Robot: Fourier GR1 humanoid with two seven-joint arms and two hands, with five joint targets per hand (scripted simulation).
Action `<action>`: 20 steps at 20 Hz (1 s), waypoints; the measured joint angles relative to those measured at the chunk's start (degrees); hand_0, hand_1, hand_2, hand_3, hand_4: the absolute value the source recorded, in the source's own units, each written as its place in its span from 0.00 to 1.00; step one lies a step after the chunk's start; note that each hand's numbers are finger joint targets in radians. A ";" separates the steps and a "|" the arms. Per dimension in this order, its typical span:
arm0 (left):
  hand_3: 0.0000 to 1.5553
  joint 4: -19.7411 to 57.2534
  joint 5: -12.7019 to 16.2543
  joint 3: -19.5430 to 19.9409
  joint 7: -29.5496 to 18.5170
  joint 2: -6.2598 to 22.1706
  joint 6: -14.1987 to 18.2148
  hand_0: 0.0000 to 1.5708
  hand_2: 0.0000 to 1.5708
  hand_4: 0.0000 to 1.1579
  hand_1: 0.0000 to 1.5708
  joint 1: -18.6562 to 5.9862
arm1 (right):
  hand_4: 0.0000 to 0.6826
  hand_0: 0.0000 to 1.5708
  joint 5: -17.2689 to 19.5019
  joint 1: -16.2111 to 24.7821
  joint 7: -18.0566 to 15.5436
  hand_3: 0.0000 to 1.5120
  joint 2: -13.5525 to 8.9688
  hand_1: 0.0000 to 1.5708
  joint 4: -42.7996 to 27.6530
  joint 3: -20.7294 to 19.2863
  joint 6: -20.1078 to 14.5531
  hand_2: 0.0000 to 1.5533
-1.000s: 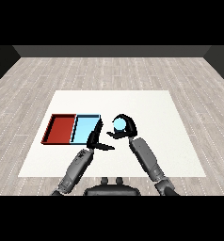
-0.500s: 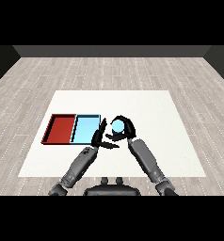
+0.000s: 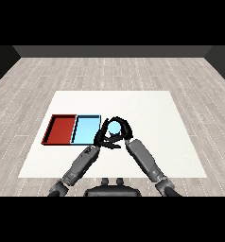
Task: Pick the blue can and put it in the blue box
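The white table [image 3: 147,108] at centre frame looks smooth and matt, set on a floor [image 3: 109,71] of pale wood-look planks with visible grain. The red tray [image 3: 52,128] and light blue tray [image 3: 79,128], left of centre, look like plain plastic — flat colour, no shine.

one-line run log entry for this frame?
right hand: curled round blue can | can: beside blue tray, not in | left hand: open, near can

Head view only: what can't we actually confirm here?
- Blue can: only its top shows; the right hand curls round it and hides the body.
- Left hand: overlaps the right hand, so finger pose and any contact with the can are unreadable.
- Light blue tray: the lower part of its right edge is hidden behind the left hand.
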 measured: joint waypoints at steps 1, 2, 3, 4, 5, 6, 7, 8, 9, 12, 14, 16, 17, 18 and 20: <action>0.00 0.09 0.24 -0.39 0.33 0.00 0.42 0.00 0.00 0.00 0.00 -0.32 | 0.91 0.91 0.22 0.49 0.46 0.92 0.00 0.91 -0.97 0.37 0.14 0.92; 0.00 0.61 0.61 -0.66 0.35 0.00 0.70 0.00 0.00 0.00 0.00 -0.65 | 0.90 0.91 0.14 0.28 1.29 0.92 0.00 0.91 -1.61 0.56 -0.06 0.92; 0.00 0.70 0.14 -0.24 0.33 0.00 0.05 0.00 0.00 0.00 0.00 -0.49 | 0.90 0.90 -0.06 0.22 2.06 0.93 0.00 0.90 -2.24 0.87 -0.05 0.93; 0.00 1.45 -0.26 0.65 0.45 0.00 -0.73 0.00 0.00 0.00 0.00 -1.17 | 0.92 0.90 -0.22 -0.44 2.78 0.92 0.00 0.90 -2.29 1.36 -0.83 0.93; 0.00 0.84 0.23 0.00 1.08 0.00 -0.16 0.00 0.00 0.00 0.00 -1.35 | 0.92 0.90 -0.79 -1.53 3.40 0.92 0.00 0.90 -2.15 2.06 -1.96 0.93; 0.00 0.85 0.33 0.04 1.02 0.00 -0.36 0.00 0.00 0.00 0.00 -1.42 | 0.90 0.89 -0.12 -0.94 3.01 0.92 0.01 0.89 -2.13 2.05 -1.42 0.93; 0.00 1.05 1.42 -1.23 0.23 0.00 0.37 0.00 0.00 0.00 0.00 -1.52 | 0.91 0.89 -0.07 -1.52 3.02 0.92 0.00 0.89 -1.65 2.42 -1.83 0.93; 0.00 0.87 1.62 -1.91 -0.30 0.00 0.90 0.00 0.00 0.09 0.00 -1.45 | 0.90 0.87 -0.34 -2.49 2.22 0.92 0.00 0.87 -0.36 2.85 -2.34 0.93; 0.00 0.09 1.47 -1.83 0.28 0.00 1.16 0.00 0.00 0.15 0.00 -1.53 | 0.90 0.84 -0.35 -2.44 1.84 0.92 0.01 0.84 -0.08 3.49 -2.49 0.92; 0.00 -0.33 -2.30 -2.45 0.85 1.12 3.39 0.08 0.29 0.52 0.08 -1.15 | 0.89 0.89 -0.95 -2.40 1.42 0.92 0.01 0.89 -0.16 4.86 -2.73 0.93; 0.26 -0.20 -5.04 -2.94 2.17 1.36 6.71 0.29 0.36 0.24 0.29 -1.55 | 0.87 0.92 -2.02 -3.19 1.48 0.92 -0.26 0.92 0.05 7.37 -4.66 0.94; 0.11 -0.28 -6.82 -3.40 3.12 1.67 8.61 0.20 0.33 0.00 0.20 -1.89 | 0.87 0.93 -2.29 -3.14 1.45 0.93 -0.62 0.93 -0.43 8.26 -5.23 0.95; 0.06 0.40 -7.73 -3.05 2.54 1.93 8.98 0.25 0.37 0.11 0.25 -2.25 | 0.88 0.94 -3.23 -4.07 1.17 0.93 -0.77 0.94 0.41 8.89 -5.65 0.95; 0.00 0.24 -9.08 -3.29 2.72 2.04 9.99 0.29 0.38 0.16 0.29 -2.15 | 0.87 0.93 -3.38 -4.01 1.01 0.92 -0.93 0.93 0.24 9.30 -5.99 0.94; 0.00 1.05 -12.42 -4.75 4.93 2.89 12.27 0.00 0.10 0.27 0.00 -3.13 | 0.87 0.93 -3.43 -3.90 0.71 0.92 -1.28 0.93 0.40 10.03 -6.57 0.94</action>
